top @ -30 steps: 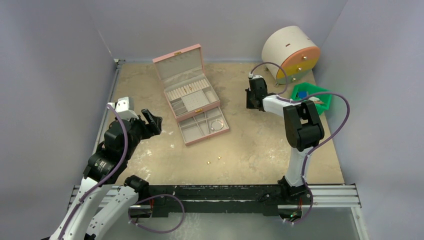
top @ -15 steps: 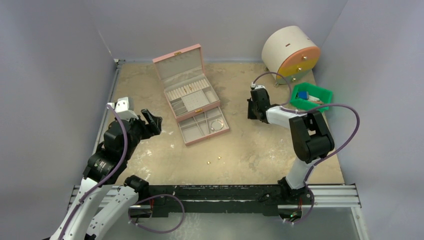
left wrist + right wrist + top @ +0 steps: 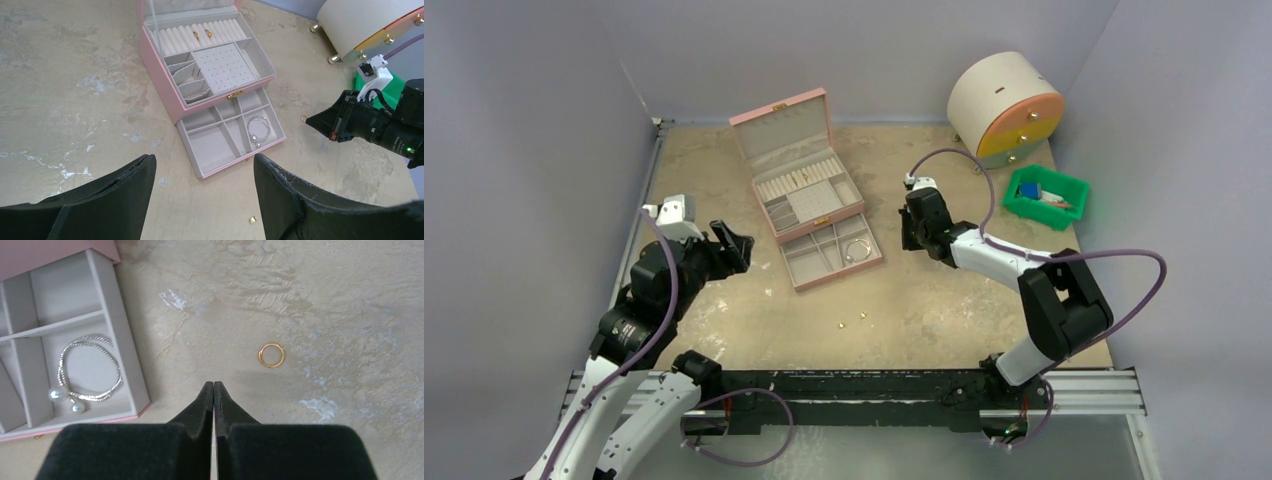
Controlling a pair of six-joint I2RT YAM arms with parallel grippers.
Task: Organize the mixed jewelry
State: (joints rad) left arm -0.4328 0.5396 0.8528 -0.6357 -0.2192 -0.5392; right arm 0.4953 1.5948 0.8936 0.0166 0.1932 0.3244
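Observation:
The pink jewelry box (image 3: 796, 165) stands open with its drawer (image 3: 829, 255) pulled out. A silvery bracelet (image 3: 90, 368) lies in the drawer's right compartment (image 3: 258, 129). Two gold rings (image 3: 202, 34) sit in the box's ring rolls. Another gold ring (image 3: 271, 355) lies on the table just ahead of my right gripper (image 3: 214, 385), which is shut with nothing in it and hovers right of the drawer (image 3: 908, 232). Two tiny gold beads (image 3: 852, 321) lie on the table in front of the drawer. My left gripper (image 3: 204, 159) (image 3: 734, 245) is open and empty, left of the box.
A white round drum (image 3: 1004, 108) with an orange and yellow face stands at the back right. A green bin (image 3: 1049, 197) with blue items sits in front of it. Grey walls close in the table on three sides.
My right arm has swung left, away from the green bin and toward the drawer, staying shut. The left arm has hardly moved.

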